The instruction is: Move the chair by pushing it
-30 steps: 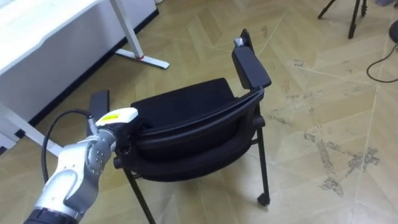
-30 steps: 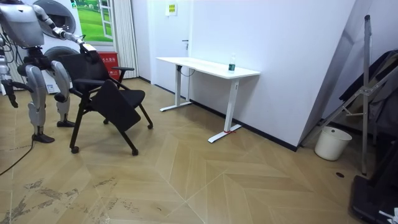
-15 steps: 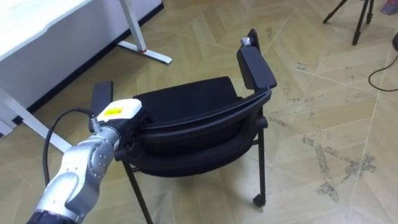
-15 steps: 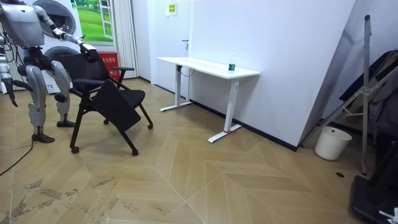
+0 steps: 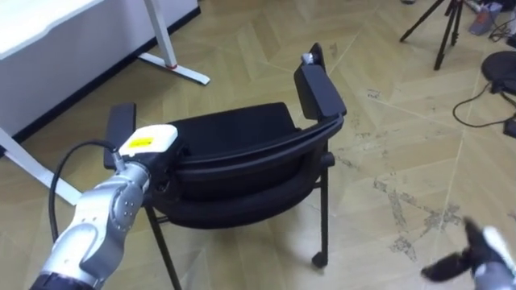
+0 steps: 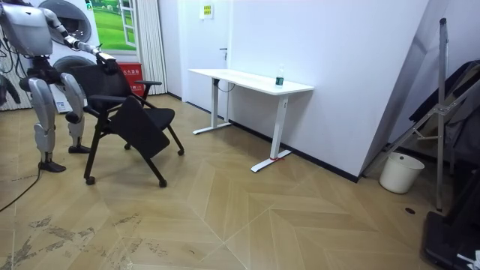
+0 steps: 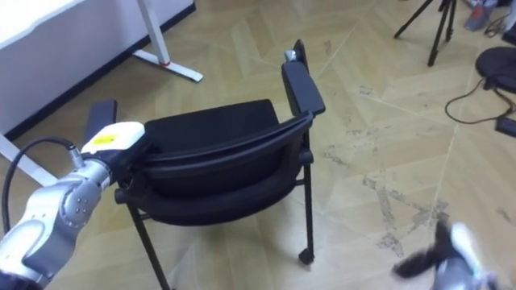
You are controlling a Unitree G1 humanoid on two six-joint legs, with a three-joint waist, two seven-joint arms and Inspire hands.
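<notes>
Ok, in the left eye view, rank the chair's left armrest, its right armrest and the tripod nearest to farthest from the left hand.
1. Left armrest, right beside the left hand.
2. Right armrest, across the seat.
3. Tripod, far upper right.

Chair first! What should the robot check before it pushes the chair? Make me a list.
1. Left hand on the chair back: ok, it is at the back's left end.
2. Right hand on the chair: not ok, it is low on the right, apart from it.
3. Chair on its legs: ok.
4. Floor towards the desk: ok, nothing seems to be in the way.
5. Tripod: ok, well off to the right.
</notes>
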